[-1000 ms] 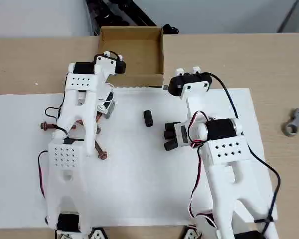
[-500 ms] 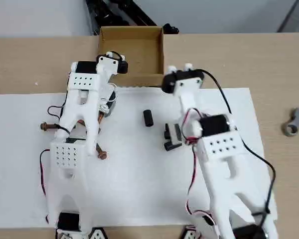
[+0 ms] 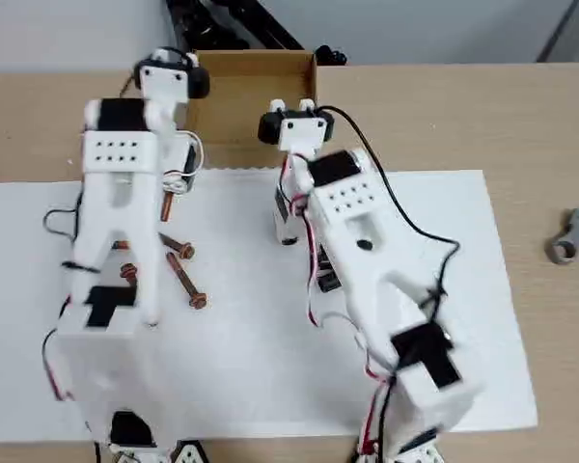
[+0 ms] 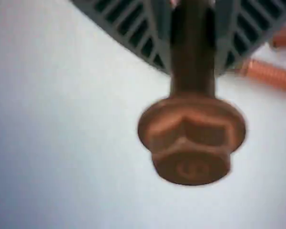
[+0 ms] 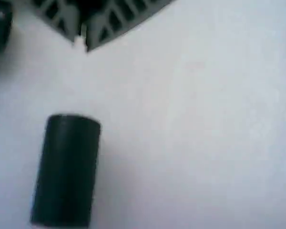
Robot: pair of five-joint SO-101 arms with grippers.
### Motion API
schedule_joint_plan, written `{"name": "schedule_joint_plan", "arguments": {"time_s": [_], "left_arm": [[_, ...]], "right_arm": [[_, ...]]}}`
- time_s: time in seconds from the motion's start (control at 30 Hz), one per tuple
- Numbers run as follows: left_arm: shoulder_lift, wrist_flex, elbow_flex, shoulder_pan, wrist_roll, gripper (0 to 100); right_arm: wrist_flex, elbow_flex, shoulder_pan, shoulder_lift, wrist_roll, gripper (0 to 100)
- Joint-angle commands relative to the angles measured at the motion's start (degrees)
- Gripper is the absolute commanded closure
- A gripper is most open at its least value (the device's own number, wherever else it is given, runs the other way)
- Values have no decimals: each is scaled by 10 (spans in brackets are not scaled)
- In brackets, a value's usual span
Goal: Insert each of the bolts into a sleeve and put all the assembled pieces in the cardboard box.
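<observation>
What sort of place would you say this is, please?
Probably a robotics lab bench: two white arms at a wooden table, copper bolts on a white sheet, and a cardboard box.

The bolt (image 4: 190,138) is coppery brown, like the loose bolts (image 3: 185,282) on the white sheet (image 3: 241,367). The left pincer (image 4: 191,67) is grey with a slatted pattern. The sleeve (image 5: 66,169) is black, the cardboard box (image 3: 256,68) tan, the counter (image 3: 463,116) pale wood, and the piece (image 3: 570,236) at the right grey.
</observation>
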Motion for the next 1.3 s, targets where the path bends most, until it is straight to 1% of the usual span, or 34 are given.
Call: {"name": "schedule_joint_plan", "arguments": {"time_s": [0.0, 0.07, 0.17, 0.23, 0.37, 0.5, 0.7, 0.97, 1.27], "left_arm": [[-134, -17, 65, -3, 8, 994], [-190, -33, 124, -3, 8, 994], [-269, -61, 220, -3, 6, 994], [-315, -78, 287, -4, 6, 994], [-399, -110, 405, -25, 8, 994], [-469, -120, 482, -46, 8, 994], [-534, -116, 531, -56, 6, 994], [-544, -115, 538, -62, 5, 994], [-545, -115, 538, -62, 5, 994]], "right_arm": [[22, -95, -1, 41, -11, 988], [22, -118, -3, 60, -20, 958], [19, -127, -3, 72, -27, 864], [18, -127, -3, 75, -26, 822], [13, -127, -3, 77, -26, 816], [-7, -126, -4, 85, -29, 816], [-7, -127, -32, 142, -30, 816], [-49, -127, -39, 212, -30, 816], [-50, -128, -39, 200, -29, 816]]}}
